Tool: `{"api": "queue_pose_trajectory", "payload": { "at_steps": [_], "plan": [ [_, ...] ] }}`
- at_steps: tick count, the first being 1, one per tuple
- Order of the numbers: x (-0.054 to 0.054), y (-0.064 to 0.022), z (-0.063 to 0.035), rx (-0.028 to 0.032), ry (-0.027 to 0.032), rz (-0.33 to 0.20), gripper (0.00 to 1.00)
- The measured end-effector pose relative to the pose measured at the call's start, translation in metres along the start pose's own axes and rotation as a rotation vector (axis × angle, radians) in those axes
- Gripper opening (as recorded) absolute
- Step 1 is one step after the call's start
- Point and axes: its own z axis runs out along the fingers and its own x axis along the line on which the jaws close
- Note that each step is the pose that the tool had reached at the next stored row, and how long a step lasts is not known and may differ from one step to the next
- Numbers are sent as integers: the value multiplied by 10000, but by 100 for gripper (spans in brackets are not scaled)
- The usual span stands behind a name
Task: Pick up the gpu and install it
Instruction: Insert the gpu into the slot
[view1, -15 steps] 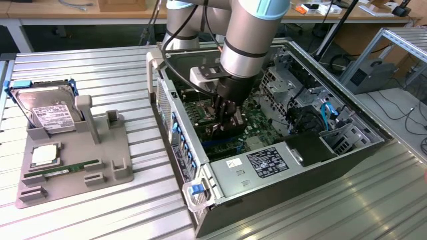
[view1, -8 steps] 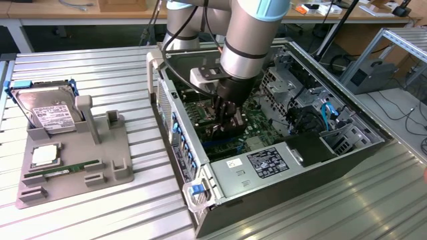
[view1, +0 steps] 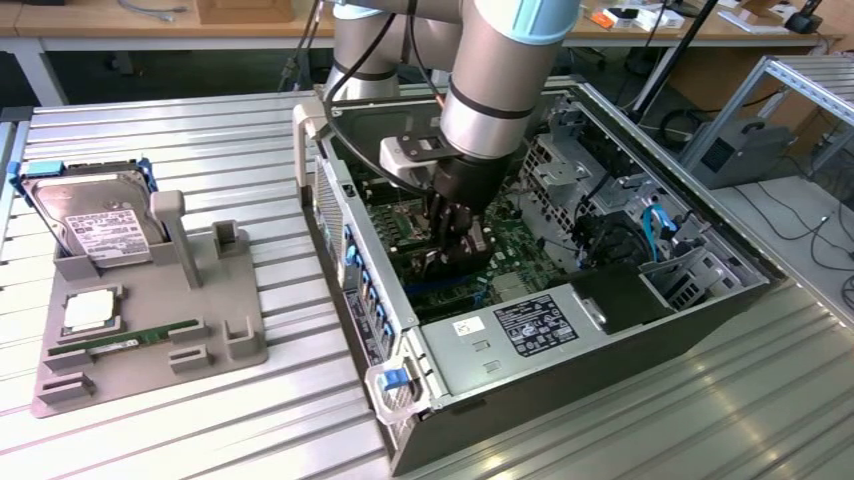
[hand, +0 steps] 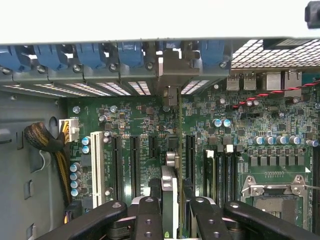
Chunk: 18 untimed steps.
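- Exterior view: the computer case (view1: 561, 330) lies on its side on the ribbed bench (view1: 200, 430), open face up, so the motherboard (view1: 514, 250) can be reached from above. The arm comes straight down into that opening, and the gripper (view1: 450, 250) sits low over the board, near the case's rear wall. A dark flat card, likely the gpu (view1: 458, 243), hangs edge-down between the fingers, which suits a push into a slot.
- Exterior view: toward the bench's left edge stands a grey parts holder (view1: 147, 340), with a hard drive (view1: 100, 225) upright in its far end and a small green RAM stick (view1: 127, 342) lying in a groove.
- Wrist view: the gripper (hand: 172, 210) is closed narrowly on the gpu (hand: 170, 195), seen edge-on as a thin strip directly between the fingers (hand: 150, 220). It runs ahead toward the rear bracket openings (hand: 170, 75), in line with the long black expansion slots (hand: 135, 165). Whether it is seated I cannot tell.
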Motion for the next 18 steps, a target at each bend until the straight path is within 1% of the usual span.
{"api": "queue_pose_trajectory", "payload": {
  "at_steps": [8,15,16,18],
  "plan": [
    [0,-1,40,-1,3,0,27],
    [-1,-2,44,2,-5,0,27],
    [-1,-2,45,2,-4,0,28],
    [-1,-1,43,1,-1,0,40]
  ]
}}
